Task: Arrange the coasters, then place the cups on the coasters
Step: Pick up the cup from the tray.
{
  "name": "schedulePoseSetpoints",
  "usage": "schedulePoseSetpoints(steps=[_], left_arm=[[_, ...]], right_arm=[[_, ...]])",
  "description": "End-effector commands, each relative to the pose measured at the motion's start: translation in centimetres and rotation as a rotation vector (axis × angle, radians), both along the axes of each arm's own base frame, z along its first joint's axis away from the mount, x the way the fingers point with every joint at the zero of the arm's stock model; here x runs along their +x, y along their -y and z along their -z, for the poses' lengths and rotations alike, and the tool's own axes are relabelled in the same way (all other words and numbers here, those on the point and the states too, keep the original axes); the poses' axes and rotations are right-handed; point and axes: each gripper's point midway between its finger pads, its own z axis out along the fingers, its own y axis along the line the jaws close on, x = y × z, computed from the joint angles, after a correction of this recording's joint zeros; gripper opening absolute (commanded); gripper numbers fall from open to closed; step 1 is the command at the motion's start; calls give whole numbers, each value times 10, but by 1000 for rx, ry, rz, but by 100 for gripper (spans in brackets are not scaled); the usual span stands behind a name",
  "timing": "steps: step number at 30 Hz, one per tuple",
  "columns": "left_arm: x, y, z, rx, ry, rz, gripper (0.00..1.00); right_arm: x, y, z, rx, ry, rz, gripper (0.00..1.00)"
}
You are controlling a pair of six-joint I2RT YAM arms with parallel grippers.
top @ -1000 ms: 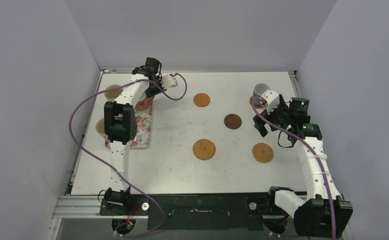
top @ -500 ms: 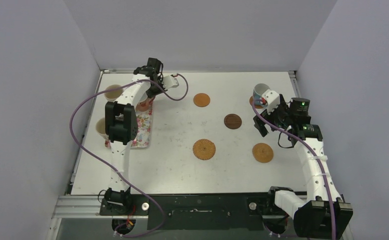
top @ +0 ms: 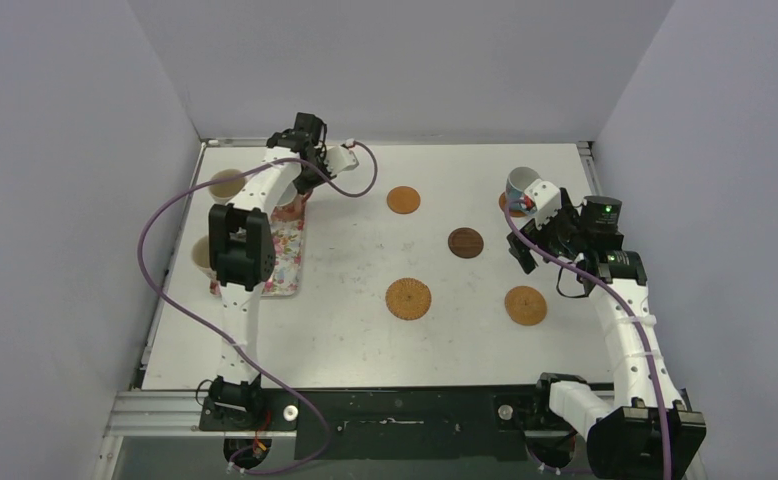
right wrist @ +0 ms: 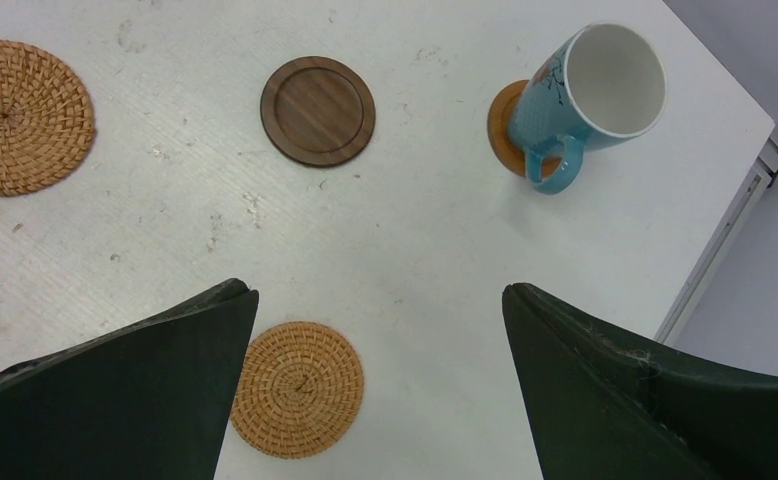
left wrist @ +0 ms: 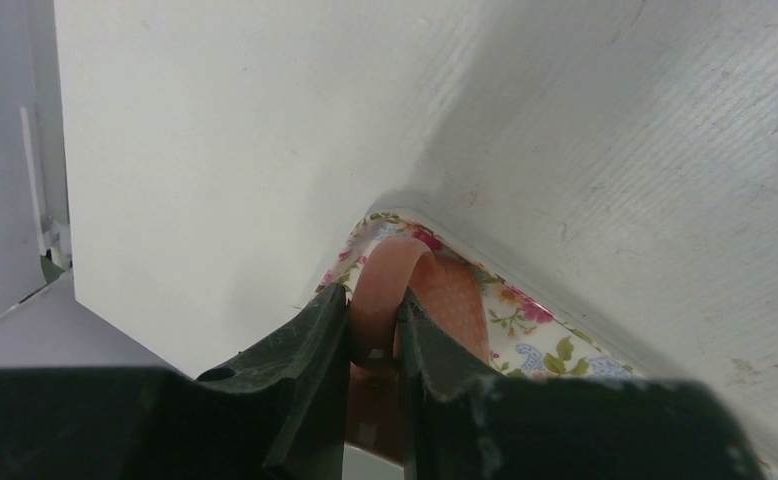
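My left gripper is shut on the handle of the salmon-pink cup, over the far end of the floral tray. My right gripper hangs open and holds nothing, above bare table. A light blue cup stands on an orange coaster at the far right. Other coasters lie bare: a dark brown one, a plain orange one, and two woven ones. Two cream cups stand on the left part of the tray.
The floral tray lies along the left side, partly under my left arm. A purple cable loops off the left arm. Grey walls close in the table on three sides. The table's right edge runs close to the blue cup.
The left wrist has shifted slightly toward the far edge, its jaws still clamped on the pink cup. The right arm has barely moved and stays open.
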Motion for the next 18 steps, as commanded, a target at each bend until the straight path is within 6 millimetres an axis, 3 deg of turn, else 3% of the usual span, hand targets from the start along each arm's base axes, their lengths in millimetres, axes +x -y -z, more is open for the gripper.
schedulePoseSetpoints(steps=[1, 9, 18], left_arm=[[20, 13, -96, -75, 244, -18, 0], [19, 20, -131, -110, 314, -15, 0], [0, 47, -143, -116, 300, 51, 0]], right_arm=[[1, -4, -11, 8, 51, -14, 100], [0, -4, -13, 8, 58, -16, 100], [-1, -5, -14, 7, 61, -16, 100]])
